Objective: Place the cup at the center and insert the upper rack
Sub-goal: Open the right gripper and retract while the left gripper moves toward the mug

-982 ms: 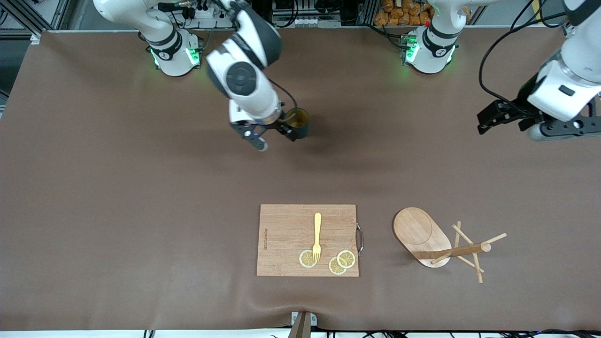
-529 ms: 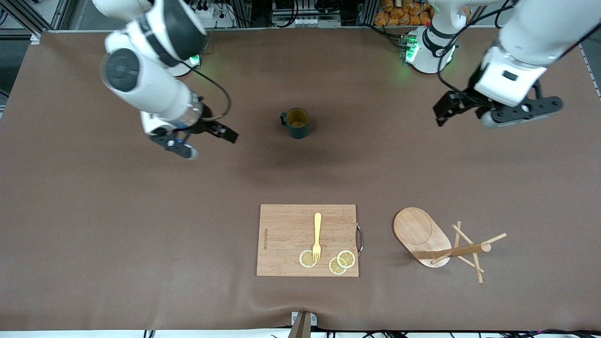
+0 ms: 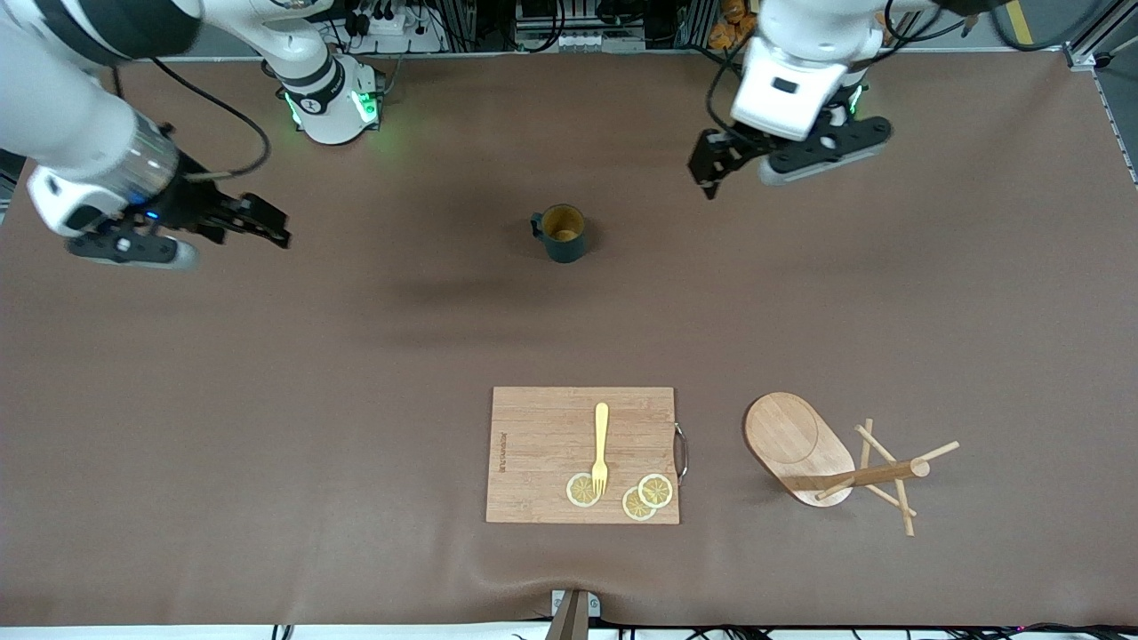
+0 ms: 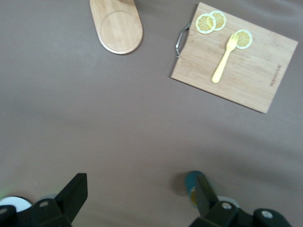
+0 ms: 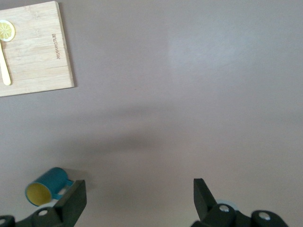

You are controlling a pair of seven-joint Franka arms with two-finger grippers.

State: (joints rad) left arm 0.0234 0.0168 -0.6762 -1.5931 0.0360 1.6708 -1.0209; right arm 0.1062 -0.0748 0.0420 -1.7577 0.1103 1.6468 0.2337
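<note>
The dark teal cup [image 3: 560, 233] with a mustard inside stands upright and alone on the brown table, farther from the front camera than the cutting board. It also shows in the right wrist view as the cup [image 5: 45, 187], and in the left wrist view one finger half hides the cup [image 4: 191, 182]. The upper rack [image 3: 831, 458], a light wooden mug tree, lies on its side toward the left arm's end; its oval base [image 4: 118, 26] shows. My left gripper [image 3: 711, 167] hangs open over bare table beside the cup. My right gripper [image 3: 258, 222] hangs open, well away toward the right arm's end.
A rectangular wooden cutting board [image 3: 582, 453] lies beside the rack, near the table's front edge. On it are a yellow fork [image 3: 601, 444] and three lemon slices [image 3: 622, 493]. The arms' bases [image 3: 329, 98] stand along the table's back edge.
The right gripper has left the cup and swung away toward its own end of the table. The left gripper has swung in from its end toward the middle. The cup has stayed put.
</note>
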